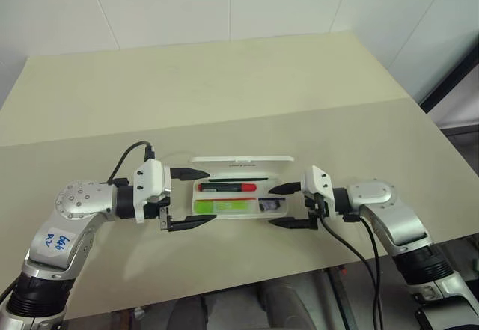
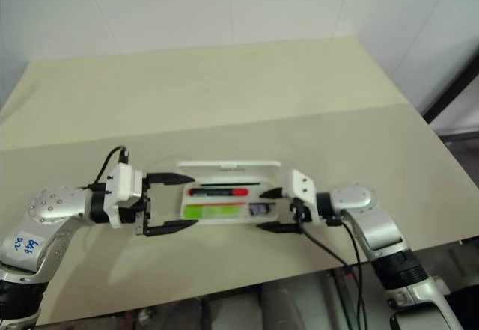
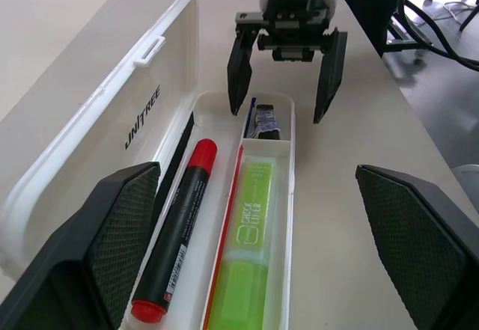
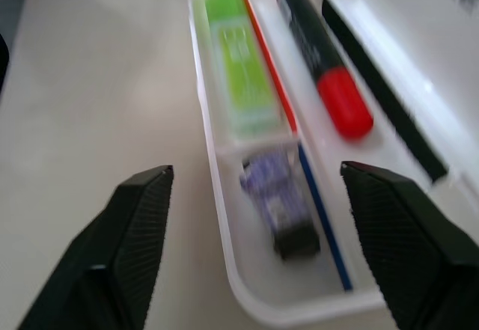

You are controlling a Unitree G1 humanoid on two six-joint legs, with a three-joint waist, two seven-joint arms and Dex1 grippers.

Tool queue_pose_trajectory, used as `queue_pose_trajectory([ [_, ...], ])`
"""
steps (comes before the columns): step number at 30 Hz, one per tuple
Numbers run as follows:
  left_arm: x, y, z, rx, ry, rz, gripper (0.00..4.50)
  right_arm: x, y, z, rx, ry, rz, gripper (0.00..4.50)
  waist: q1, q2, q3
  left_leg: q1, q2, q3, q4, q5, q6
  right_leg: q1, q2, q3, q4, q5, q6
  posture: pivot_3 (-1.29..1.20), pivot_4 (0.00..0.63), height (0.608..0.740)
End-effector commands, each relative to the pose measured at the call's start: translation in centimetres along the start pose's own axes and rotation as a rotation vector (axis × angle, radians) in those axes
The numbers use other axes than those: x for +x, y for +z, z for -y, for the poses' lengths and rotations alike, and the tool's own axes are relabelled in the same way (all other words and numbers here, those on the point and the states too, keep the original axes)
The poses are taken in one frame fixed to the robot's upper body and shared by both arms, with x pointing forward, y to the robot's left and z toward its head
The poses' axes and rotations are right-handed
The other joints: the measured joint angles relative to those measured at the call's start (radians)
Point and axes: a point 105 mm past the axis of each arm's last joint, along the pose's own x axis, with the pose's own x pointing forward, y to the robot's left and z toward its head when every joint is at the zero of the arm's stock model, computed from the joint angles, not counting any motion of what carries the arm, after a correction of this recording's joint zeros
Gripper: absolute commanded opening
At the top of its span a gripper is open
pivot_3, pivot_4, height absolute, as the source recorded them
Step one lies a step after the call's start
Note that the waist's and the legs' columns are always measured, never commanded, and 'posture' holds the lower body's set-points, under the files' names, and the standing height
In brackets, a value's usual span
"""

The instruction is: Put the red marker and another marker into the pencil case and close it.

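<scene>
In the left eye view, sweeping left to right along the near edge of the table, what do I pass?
Open left pincer → chunky lime-green highlighter inside the open flat white plastic pencil case → small dark stubby object in the case's end compartment → open right pincer.

pencil case (image 3: 101, 120): white plastic, dark "UNITREE" lettering inside the lid, a thin red-and-blue stripe along the inner divider
red marker (image 3: 179, 229): black barrel with small pale print, red at both ends
highlighter (image 3: 245, 251): lime green, faint pale printing on the body, lighter translucent green at one end
small stubby object (image 3: 265, 119): dark grey with bluish-purple markings
table (image 1: 224, 83): plain pale beige
fingers (image 3: 241, 68): black; the near pads carry a fine cross-hatched texture
wall (image 1: 187, 1): white tiles with thin grey seams
</scene>
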Motion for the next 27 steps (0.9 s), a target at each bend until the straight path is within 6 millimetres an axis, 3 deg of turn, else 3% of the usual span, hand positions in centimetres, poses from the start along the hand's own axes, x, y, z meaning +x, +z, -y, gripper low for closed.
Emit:
queue_pose_trajectory([
  [1,-0.3,1.0,0.0,0.044,-0.003,0.015,4.5,-1.0,2.1,0.0,-0.051,-0.009,0.032,3.71,0.001,0.0,0.0,0.0,0.0,0.0,0.0,0.0,0.0,0.0,0.0,0.0,0.0,0.0,0.0,0.0,0.15,0.74],
  [6,-0.7,0.8,0.1,0.036,0.005,0.008,4.5,-3.3,3.0,-2.3,0.002,-0.018,0.034,3.71,0.008,0.0,0.0,-0.001,0.0,0.0,0.0,0.0,0.0,0.0,0.0,0.0,0.0,0.0,0.0,0.0,0.15,0.74],
  [8,-1.0,0.6,0.2,0.031,0.012,0.004,4.5,-4.3,3.2,-2.9,0.004,-0.059,0.028,4.09,0.014,0.0,0.0,0.0,0.0,0.0,-0.001,0.0,0.0,0.0,0.0,-0.001,0.0,-0.001,0.001,0.0,0.15,0.74],
  [10,-1.4,0.5,0.2,0.026,0.017,0.004,4.5,-5.2,3.5,-3.0,0.024,-0.109,0.035,4.47,0.015,0.0,0.0,0.0,0.0,0.0,-0.001,-0.001,-0.001,0.0,0.0,0.0,-0.001,-0.002,0.0,0.0,0.15,0.74],
  [14,-2.0,0.3,0.3,0.007,0.026,0.012,4.5,-7.4,4.6,-2.0,-0.014,-0.247,0.046,4.47,0.012,-0.001,0.0,0.0,0.0,0.001,0.002,-0.001,-0.001,0.0,0.0,0.0,-0.002,0.0,-0.001,0.0,0.15,0.74],
  [20,-2.4,0.4,-0.4,0.008,0.049,0.051,4.5,-8.1,5.6,-1.7,-0.048,-0.291,0.065,4.47,0.009,-0.001,0.0,0.0,0.0,0.001,0.003,-0.001,-0.001,0.0,0.0,0.0,-0.005,0.001,-0.001,0.0,0.15,0.74],
  [23,-2.7,0.2,-0.6,0.002,0.052,0.062,3.83,-7.8,5.4,-1.6,-0.058,-0.287,0.054,4.5,0.004,-0.001,0.0,-0.001,0.0,0.001,0.001,-0.001,-0.001,0.0,0.0,0.0,-0.007,0.001,-0.001,0.0,0.15,0.74],
  [27,-3.0,0.2,-0.6,-0.002,0.05,0.066,2.46,-7.4,5.2,-1.2,-0.077,-0.286,0.05,4.5,0.003,-0.001,0.0,-0.001,0.0,0.001,-0.002,-0.001,-0.001,0.0,0.0,0.0,-0.008,0.001,-0.001,0.0,0.15,0.74],
])
